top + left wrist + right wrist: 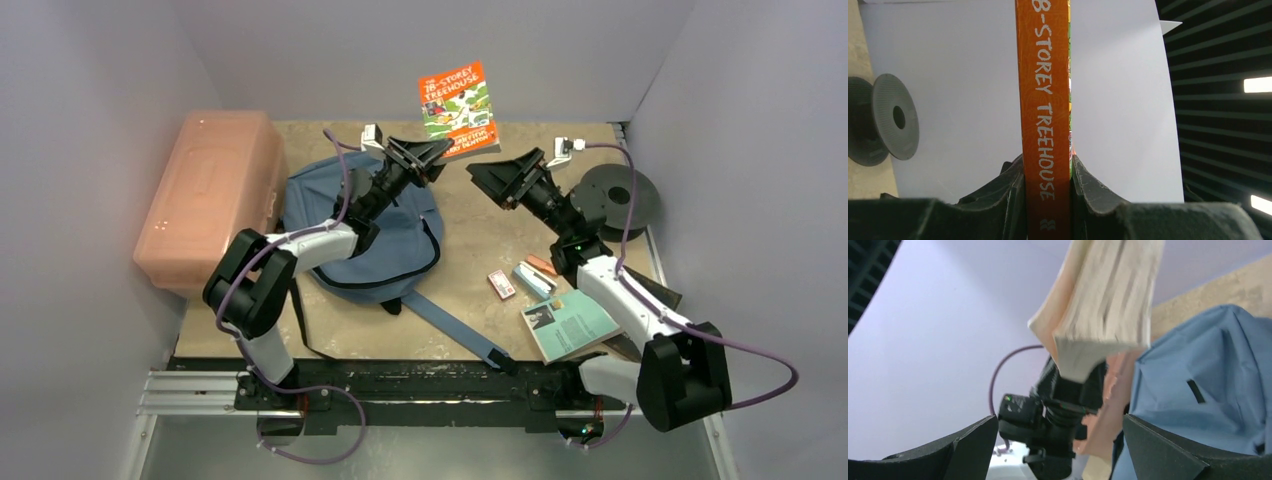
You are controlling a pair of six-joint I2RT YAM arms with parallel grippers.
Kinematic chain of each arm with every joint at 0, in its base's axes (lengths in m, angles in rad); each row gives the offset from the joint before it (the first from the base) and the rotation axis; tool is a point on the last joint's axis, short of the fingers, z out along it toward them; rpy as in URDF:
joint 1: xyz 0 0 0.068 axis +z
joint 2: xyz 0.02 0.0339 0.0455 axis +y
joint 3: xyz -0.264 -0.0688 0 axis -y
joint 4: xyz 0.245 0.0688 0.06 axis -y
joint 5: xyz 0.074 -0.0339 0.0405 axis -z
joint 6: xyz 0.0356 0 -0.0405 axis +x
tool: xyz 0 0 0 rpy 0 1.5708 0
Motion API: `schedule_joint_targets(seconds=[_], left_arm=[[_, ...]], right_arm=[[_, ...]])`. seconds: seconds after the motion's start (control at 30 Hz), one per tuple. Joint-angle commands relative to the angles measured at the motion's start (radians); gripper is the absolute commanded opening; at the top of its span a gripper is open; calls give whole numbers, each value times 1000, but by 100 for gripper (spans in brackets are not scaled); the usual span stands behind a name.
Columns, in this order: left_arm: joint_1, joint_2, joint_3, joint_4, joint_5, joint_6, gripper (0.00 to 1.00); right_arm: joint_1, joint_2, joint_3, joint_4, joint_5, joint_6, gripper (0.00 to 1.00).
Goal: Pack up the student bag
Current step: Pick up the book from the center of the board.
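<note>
The blue-grey student bag (385, 230) lies flat at the table's middle left, its black strap trailing toward the near edge; it also shows in the right wrist view (1208, 390). My left gripper (432, 152) is shut on an orange "78-Storey Treehouse" book (458, 108) and holds it in the air past the bag's far edge. The left wrist view shows the book's spine (1045, 120) clamped between both fingers. My right gripper (492, 176) is open and empty, raised right of the bag and facing the held book (1103, 305).
A salmon-pink plastic box (210, 195) stands at the left. A black spool (620, 200) sits at the back right. A teal book (570, 325), a small red-and-white card (501, 284) and a stapler-like item (535, 276) lie at the front right.
</note>
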Motion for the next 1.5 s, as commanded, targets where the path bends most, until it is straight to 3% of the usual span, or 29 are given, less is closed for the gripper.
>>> schedule_joint_targets(seconds=[0.0,0.1,0.23,0.33,0.47,0.6,0.7,0.83,0.87,0.93,1.0,1.1,1.2,1.23,1.3,1.37,1.47], left_arm=[[-37,-13,12,247,-23,-56,0],[-42,8,9,339,-66,-90,0],[-15,-33,8,289,-6,-78,0],[-11,-57,10,258,35,-71,0],[-30,-66,-6,268,7,-54,0],[-40,-68,-2,252,13,-31,0],[-40,-65,-8,266,10,-30,0],[-41,-60,-12,262,32,-18,0],[-41,-64,-16,247,47,-14,3],[-38,-88,-42,180,93,21,17],[-27,-148,-107,31,155,102,30],[20,-287,-201,-312,236,303,47],[54,-474,-153,-902,163,726,58],[46,-519,-102,-1139,81,897,59],[6,-570,-28,-1399,-61,1167,59],[-36,-588,6,-1524,-100,1392,60],[-94,-555,48,-1698,-81,1676,61]], right_arm=[[8,16,97,118,64,37,99],[9,61,167,66,78,42,97],[10,129,241,48,65,31,95],[10,118,248,-22,162,7,91],[12,108,251,-26,195,-12,74],[18,110,248,-40,231,-14,70],[19,132,271,-52,213,-19,62],[19,151,274,-34,194,-32,39],[19,148,272,-43,209,-48,28],[18,133,280,-107,251,-107,3],[19,101,299,-220,299,-203,0],[19,14,325,-463,516,-407,0],[19,-61,350,-662,728,-615,0],[18,-80,349,-724,784,-663,0],[19,-123,333,-808,870,-733,0],[19,-167,313,-888,895,-752,0],[18,-237,253,-903,804,-759,0]])
